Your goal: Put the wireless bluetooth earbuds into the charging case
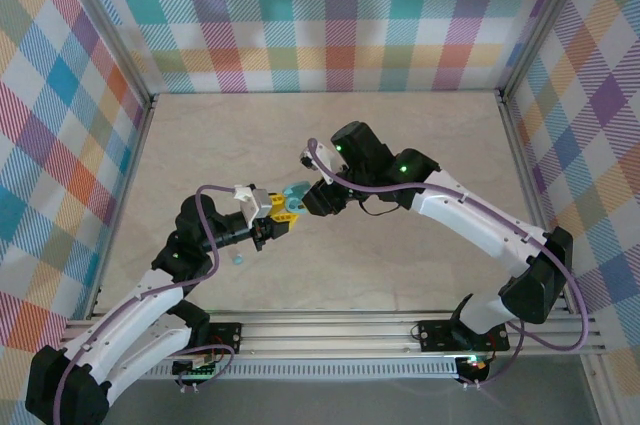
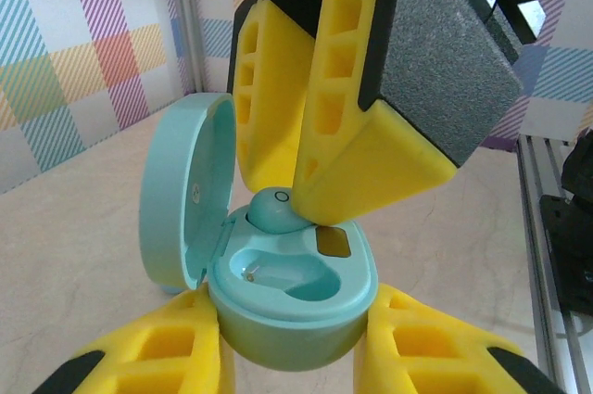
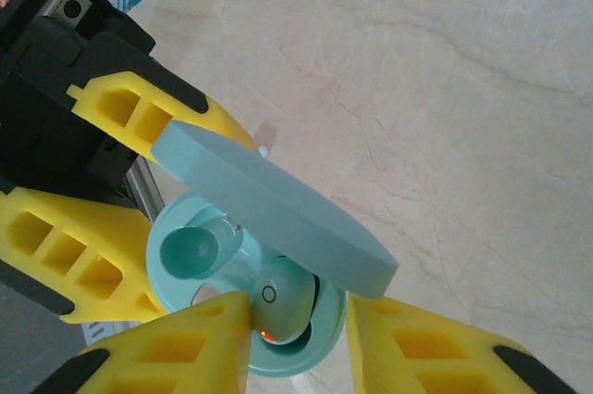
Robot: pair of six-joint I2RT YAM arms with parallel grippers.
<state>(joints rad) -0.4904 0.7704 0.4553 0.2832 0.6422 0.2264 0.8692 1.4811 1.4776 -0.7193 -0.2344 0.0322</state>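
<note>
Left pincer (image 2: 289,312): closed on the case (image 2: 306,294), with one yellow finger pressed to each side of its lower shell and the opening facing up.
Right pincer (image 3: 298,303): reaches into the case from above with its jaws a little apart around the bud (image 3: 283,306). One finger touches the bud and the other stands just clear of it.
Bud: light blue and rounded, seated in the case's socket farther from the left wrist camera, close under the lid.
Front socket (image 2: 278,273): the case's nearer hollow, with a small gold contact at its bottom.
Lid (image 2: 176,195): swung open and standing upright on its hinge at one side of the case, its inner face toward the bud.
Loose bud (image 1: 238,258): a tiny light-blue piece lying on the table near the case, on the left arm's side and toward the rail. It is too small to tell how it lies.
Table (image 1: 420,135): pale beige and matte, marbled with faint veins, spreading out on every side of the case.
Walls (image 1: 320,15): plaid in pastel blue, orange, purple, green and yellow, closing in the table beyond the case and to both sides of it.
Frame (image 2: 190,32): bare metal posts at the wall corners, beyond the case.
Rail (image 1: 330,330): silver and slotted, along the table edge well nearer than the case, carrying both arm bases.
Cables (image 1: 205,195): purple, looping along both arms toward the case.
</note>
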